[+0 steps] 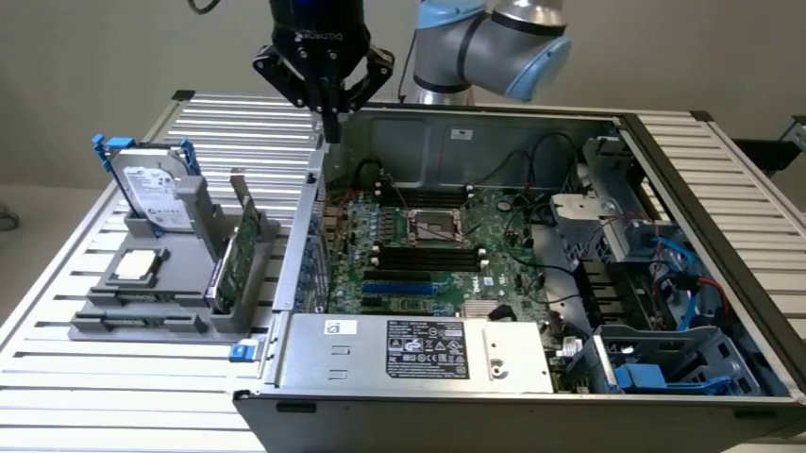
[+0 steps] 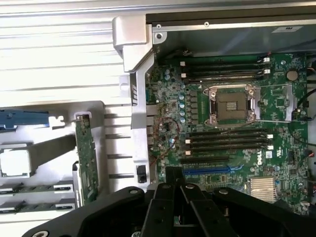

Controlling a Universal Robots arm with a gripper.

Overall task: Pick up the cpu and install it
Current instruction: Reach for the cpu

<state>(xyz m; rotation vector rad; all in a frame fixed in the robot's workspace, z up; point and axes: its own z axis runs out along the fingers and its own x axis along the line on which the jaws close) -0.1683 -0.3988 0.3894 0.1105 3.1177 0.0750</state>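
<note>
Fingers [image 1: 331, 118] pressed together, holding nothing, hang over the open computer case [image 1: 478, 142]; the cpu [image 1: 136, 266] lies well apart from them on a grey holder [image 1: 151, 319] on the desk [image 1: 113, 382].

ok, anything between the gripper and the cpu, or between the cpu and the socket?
Nothing covers the cpu on the gray rack; the shut, empty gripper hangs over the case wall. Between cpu and socket stand the upright green card and that wall, at bench height. The socket looks open and empty.
</note>
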